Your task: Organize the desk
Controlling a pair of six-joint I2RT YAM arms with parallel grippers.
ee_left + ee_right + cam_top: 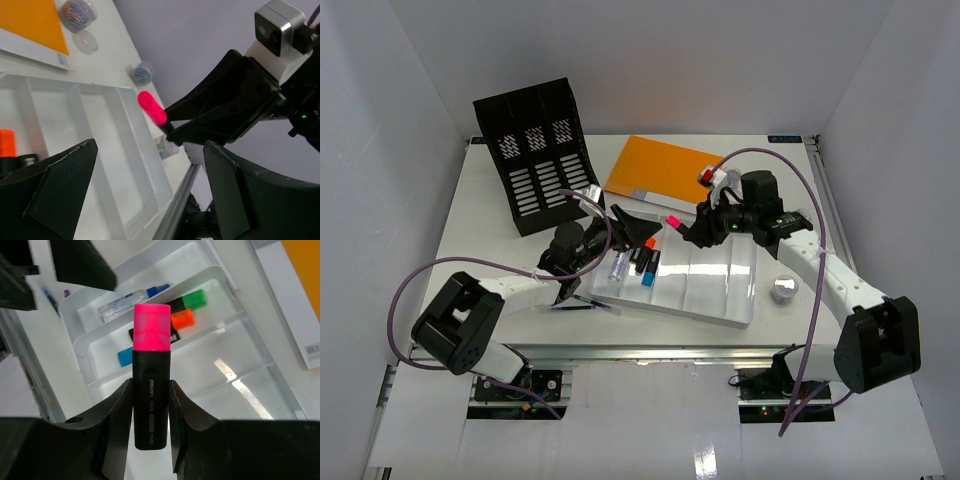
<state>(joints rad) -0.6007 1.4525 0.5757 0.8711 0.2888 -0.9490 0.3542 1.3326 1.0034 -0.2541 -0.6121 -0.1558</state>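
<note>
The worktop (470,235) fills mid-frame, the white tray (740,318) lying lower centre on it; above the tray the right tool (692,231) clamps a pink highlighter (151,335); the left tool (150,195) gapes empty; best lower the highlighter level beside the other highlighters (182,317) before releasing.

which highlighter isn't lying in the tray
The pink highlighter: the right hand grips it in the air, while the orange, green and blue ones lie in the tray.

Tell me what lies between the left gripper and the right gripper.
The pink-capped black plastic highlighter, clamped in the right gripper, cap pointing toward the open left gripper. The left wrist view shows it.
</note>
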